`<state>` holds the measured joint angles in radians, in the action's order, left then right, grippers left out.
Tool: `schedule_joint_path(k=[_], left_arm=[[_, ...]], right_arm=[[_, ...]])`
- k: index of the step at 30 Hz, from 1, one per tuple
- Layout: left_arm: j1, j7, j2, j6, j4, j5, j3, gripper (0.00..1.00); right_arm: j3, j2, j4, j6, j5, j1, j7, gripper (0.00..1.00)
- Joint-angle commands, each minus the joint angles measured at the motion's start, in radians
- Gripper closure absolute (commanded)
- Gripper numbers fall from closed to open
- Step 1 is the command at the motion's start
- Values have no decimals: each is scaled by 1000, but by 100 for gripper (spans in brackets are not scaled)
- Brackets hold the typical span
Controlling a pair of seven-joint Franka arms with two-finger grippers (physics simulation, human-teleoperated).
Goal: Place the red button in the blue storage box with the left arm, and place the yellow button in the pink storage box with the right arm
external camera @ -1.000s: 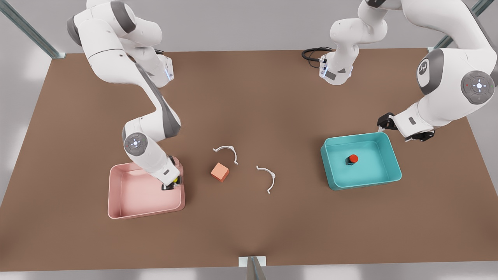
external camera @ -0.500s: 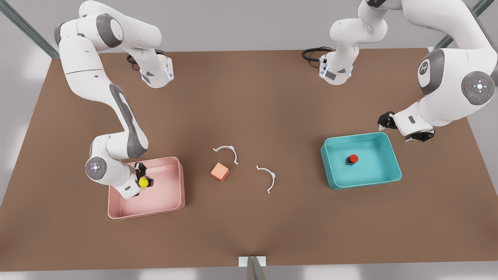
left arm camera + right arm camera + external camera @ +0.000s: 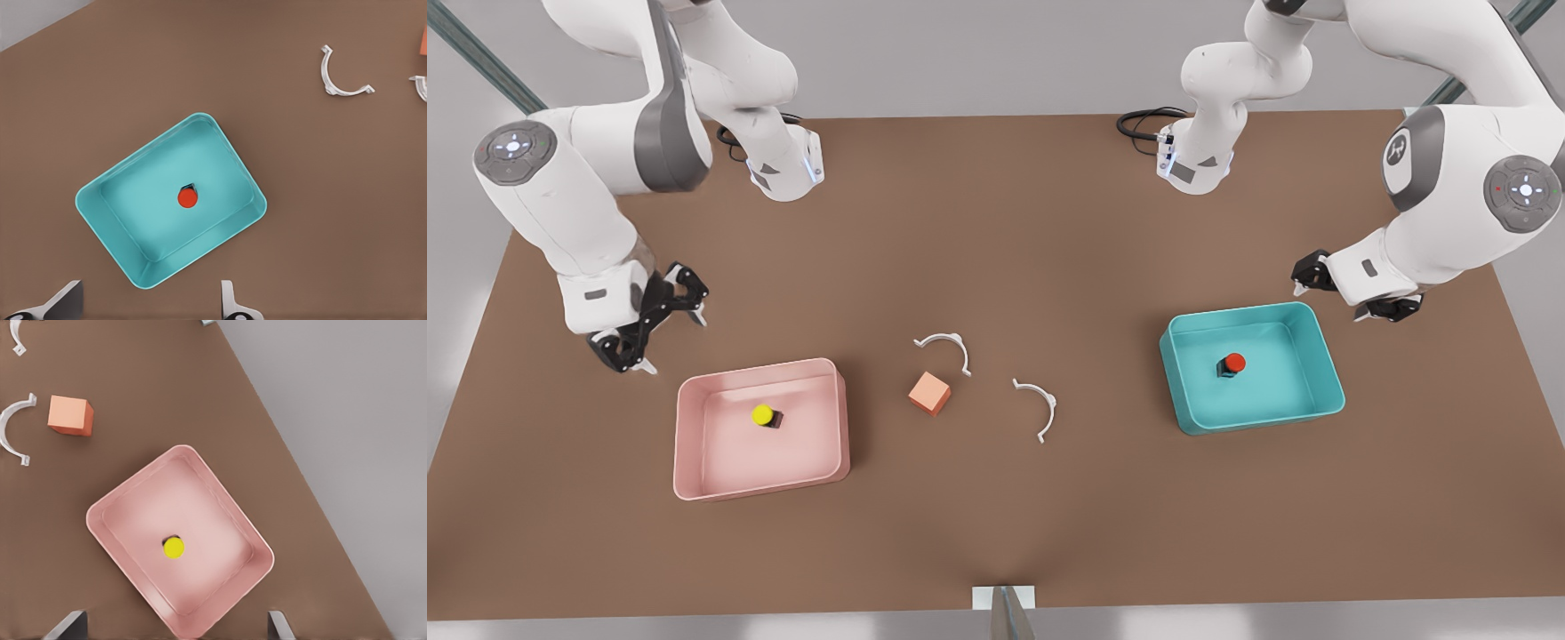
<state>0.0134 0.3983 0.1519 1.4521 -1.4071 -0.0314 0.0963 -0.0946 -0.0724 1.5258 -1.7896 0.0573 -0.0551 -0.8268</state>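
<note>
The red button rests inside the blue storage box on the front view's right; in the left wrist view the red button sits mid-floor of the blue storage box. My left gripper hovers open and empty just behind that box's far right corner. The yellow button lies free in the pink storage box, and in the right wrist view the yellow button is on the floor of the pink storage box. My right gripper hangs open and empty, raised behind the pink box's left end.
A salmon-orange cube and two white curved clips lie mid-table between the boxes. Both arm bases stand at the table's far edge. Bare brown table runs along the front.
My right gripper carried the yellow button into the pink box, let go of it, then lifted away up and to the front view's left. The left arm barely moved.
</note>
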Motion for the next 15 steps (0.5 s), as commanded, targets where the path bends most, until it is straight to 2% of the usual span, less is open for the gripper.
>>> schedule_joint_path(k=[1, 5, 15], left_arm=[[0, 7, -2, 1, 0, 1, 0, 0], [0, 5, -8, -1, 0, 1, 0, 0], [-3, 4, -8, -1, 0, 1, 3, 0]], right_arm=[[79, 6, -15, 208, -85, 24, 887, 0], [84, -26, -13, 254, -88, 20, 1022, 0], [78, -49, -78, 223, -79, 8, 1009, 0]])
